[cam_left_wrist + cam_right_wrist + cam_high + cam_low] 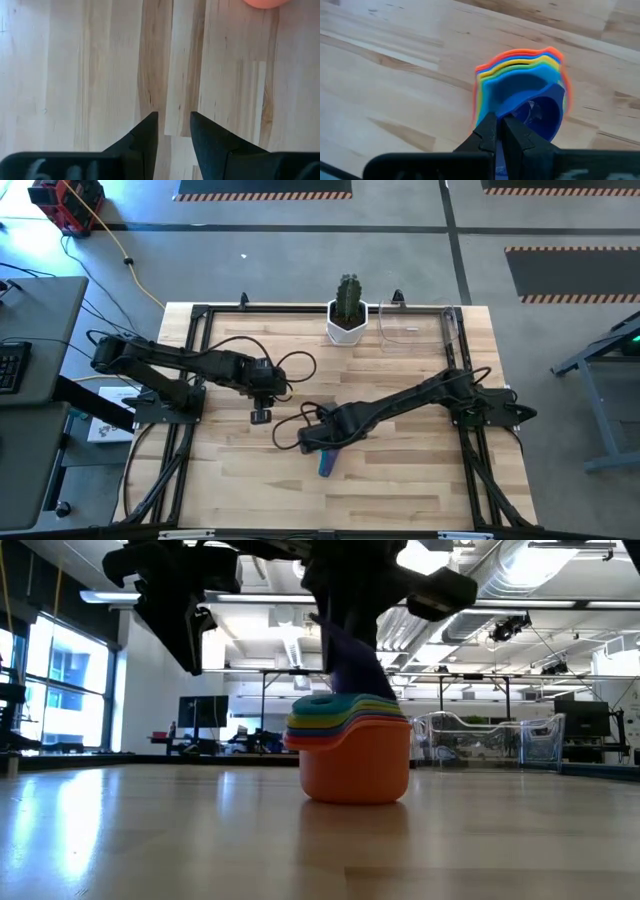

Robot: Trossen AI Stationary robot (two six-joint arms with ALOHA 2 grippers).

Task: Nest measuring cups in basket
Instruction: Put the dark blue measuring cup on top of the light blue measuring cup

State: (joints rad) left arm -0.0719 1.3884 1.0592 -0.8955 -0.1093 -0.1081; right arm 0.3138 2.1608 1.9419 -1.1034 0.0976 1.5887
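Left of the stacked measuring cups [350, 755], the left gripper [172, 125] hangs over bare desk [400, 470], fingers slightly apart, empty. The right gripper [499, 131] sits directly over the stack, fingers pinched on the blue cup [530, 102]. Beyond the stack, well apart at the desk's far edge, the basket [418, 325] stands beside the cactus pot [347, 315]; the way looks clear.

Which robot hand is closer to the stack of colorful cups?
Right. The right gripper is directly over the stack of cups, at its blue handle. The left gripper hovers off to the side, empty.
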